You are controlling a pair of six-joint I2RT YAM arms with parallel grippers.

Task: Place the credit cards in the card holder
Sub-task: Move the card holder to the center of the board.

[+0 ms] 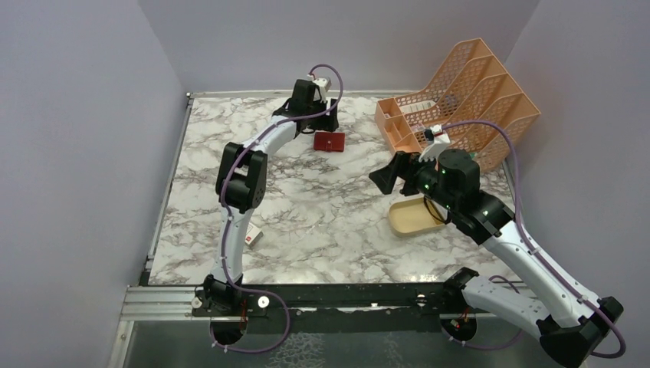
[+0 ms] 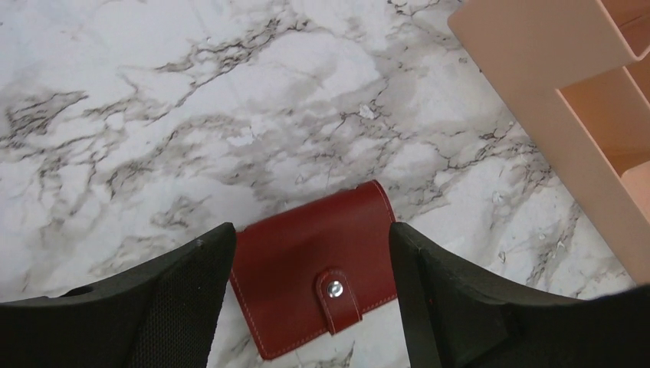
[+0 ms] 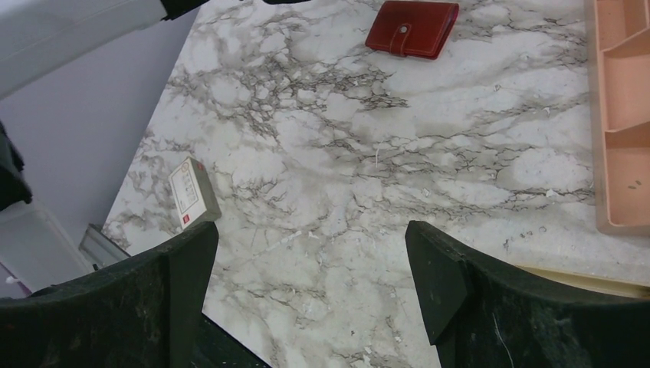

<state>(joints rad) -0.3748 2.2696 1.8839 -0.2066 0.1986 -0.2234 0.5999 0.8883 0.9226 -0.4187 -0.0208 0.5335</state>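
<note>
The card holder (image 1: 329,141) is a dark red wallet lying closed on the marble table at the back, its snap tab fastened. In the left wrist view the card holder (image 2: 306,264) lies between my open left fingers. My left gripper (image 2: 310,238) hovers just above it, and in the top view the left gripper (image 1: 325,123) is at its rear edge. My right gripper (image 1: 383,178) is open and empty above mid-table. In the right wrist view the right gripper (image 3: 310,238) looks down on bare marble, with the card holder (image 3: 411,28) far ahead. No credit cards show in any view.
An orange mesh file rack (image 1: 460,100) stands at the back right, and its edge shows in the left wrist view (image 2: 552,92). A beige oval tray (image 1: 406,218) lies partly under my right arm. A small white box with a red mark (image 1: 253,238) lies near the left arm.
</note>
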